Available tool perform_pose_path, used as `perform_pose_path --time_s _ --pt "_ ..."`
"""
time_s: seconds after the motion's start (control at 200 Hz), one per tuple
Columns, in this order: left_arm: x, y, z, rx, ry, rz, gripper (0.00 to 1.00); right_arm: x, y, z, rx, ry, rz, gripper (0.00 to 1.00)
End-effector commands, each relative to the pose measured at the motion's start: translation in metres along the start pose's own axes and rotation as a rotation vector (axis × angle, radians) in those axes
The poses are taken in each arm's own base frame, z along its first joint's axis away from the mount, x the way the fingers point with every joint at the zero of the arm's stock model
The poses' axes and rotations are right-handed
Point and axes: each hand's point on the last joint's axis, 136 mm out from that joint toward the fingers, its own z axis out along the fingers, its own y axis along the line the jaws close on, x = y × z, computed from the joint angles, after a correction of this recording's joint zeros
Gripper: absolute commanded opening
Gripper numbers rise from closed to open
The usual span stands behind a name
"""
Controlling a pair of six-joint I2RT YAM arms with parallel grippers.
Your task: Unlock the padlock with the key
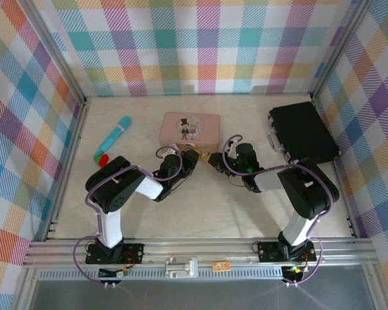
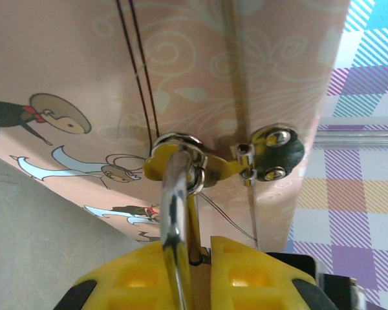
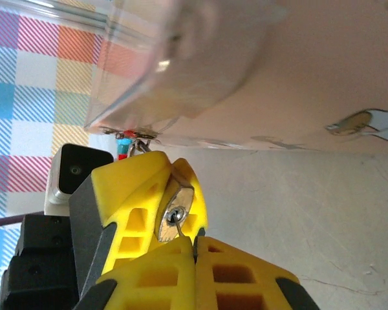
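Observation:
The brass padlock point(image 3: 174, 210) shows its keyhole end, clamped between the yellow fingers point(image 3: 129, 187) of my left gripper point(image 1: 195, 158). Its silver shackle point(image 2: 171, 206) runs up through the clasp ring of the pink tin point(image 2: 181, 64). In the left wrist view, my left gripper point(image 2: 200, 258) is shut on the padlock's body. My right gripper point(image 3: 195, 248) is shut on the key point(image 3: 178, 227), a thin dark sliver whose tip sits in the keyhole. From above, the right gripper point(image 1: 215, 161) meets the left at the padlock point(image 1: 206, 156), in front of the tin point(image 1: 191, 127).
A black case point(image 1: 302, 132) lies at the back right. A turquoise tube point(image 1: 113, 140) and a small red piece point(image 1: 103, 159) lie at the left. Checked walls close in the table point(image 1: 200, 213) on three sides. The tin's hinged clasp plate point(image 2: 271, 152) is beside the shackle.

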Motion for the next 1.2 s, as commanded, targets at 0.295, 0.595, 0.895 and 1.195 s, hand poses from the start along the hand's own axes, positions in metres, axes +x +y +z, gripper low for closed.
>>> perform_pose_path --time_s 0.295,0.595,0.895,1.195 --pt "0.06 -0.078 -0.014 0.254 0.238 0.026 0.0 0.0 0.018 0.014 -0.023 0.035 0.163 0.0" --pt "0.063 -0.084 -0.021 0.272 0.243 0.04 0.0 0.008 -0.003 0.024 -0.043 0.042 0.478 0.0" --pt "0.066 -0.095 -0.026 0.305 0.268 0.016 0.0 0.005 -0.018 0.033 -0.08 0.048 0.495 0.0" --pt "0.064 -0.086 -0.03 0.258 0.277 0.049 0.0 -0.002 -0.003 0.019 -0.105 0.046 0.368 0.0"
